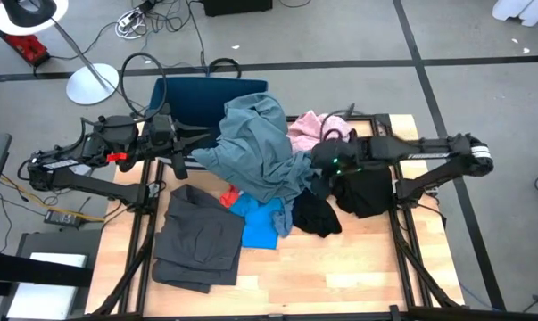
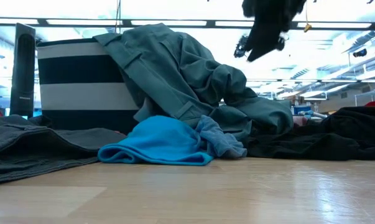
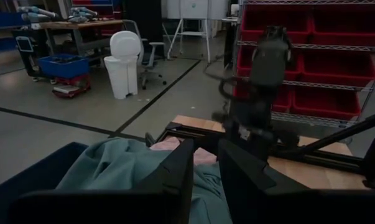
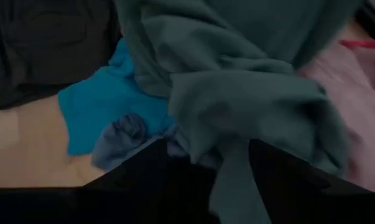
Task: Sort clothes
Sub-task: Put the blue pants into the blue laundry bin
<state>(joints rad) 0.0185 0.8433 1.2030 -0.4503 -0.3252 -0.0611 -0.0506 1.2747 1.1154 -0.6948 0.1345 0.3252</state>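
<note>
Pale wooden table point(image 1: 340, 276) carries the heap, largest first: the grey-blue garment point(image 1: 255, 143), soft and creased, spills half over the dark blue bin point(image 1: 188, 94), probably to go in. The flat dark grey garment point(image 1: 197, 234) lies apart, seemingly sorted. The left gripper point(image 1: 206, 138) hovers near the grey-blue cloth. The right gripper point(image 1: 318, 165), low over the folds, grips nothing. Smaller: bright blue cloth point(image 2: 156, 140).
</note>
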